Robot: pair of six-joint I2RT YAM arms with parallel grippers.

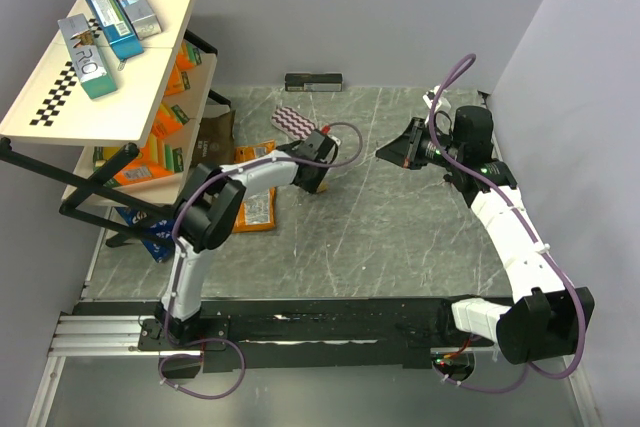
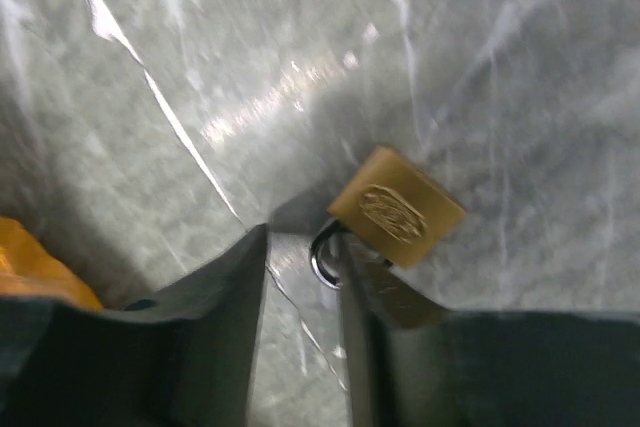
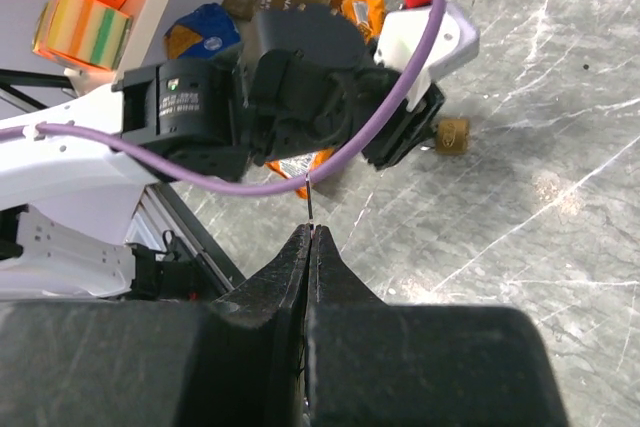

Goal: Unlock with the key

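Right gripper [image 3: 311,235]: the fingers are pressed together and clamped on the key [image 3: 311,203]. Only a thin metal sliver of it is seen, edge-on, standing out past the fingertips (its head is hidden between the pads).
Key position: it is held above the table [image 1: 400,237], right of centre in the far half. It is pointed left toward the other arm and is well apart from the padlock.
Left gripper [image 2: 300,247]: the jaws are set apart and bare table is seen in the gap. Nothing is clamped between them.
Brass padlock [image 2: 397,207]: it is laid flat on the table with its embossed face up, near the centre, just beyond the tip of the right-hand finger.
Shackle [image 2: 322,255]: the steel loop is turned toward the gripper and is seen right at that fingertip, at the mouth of the gap. Whether metal is actually touched cannot be told, since the view is blurred.
Shelf rack [image 1: 120,97]: it is placed at the far left, with teal boxes [image 1: 113,19] laid on its top board and orange packs stored on the levels below.
Zigzag pouch [image 1: 293,122]: it is laid on the table just beyond the left wrist.
Orange packet [image 1: 258,212]: it is laid near the rack's foot, partly covered by the left arm.
Dark box [image 1: 315,82]: it is set against the far wall.
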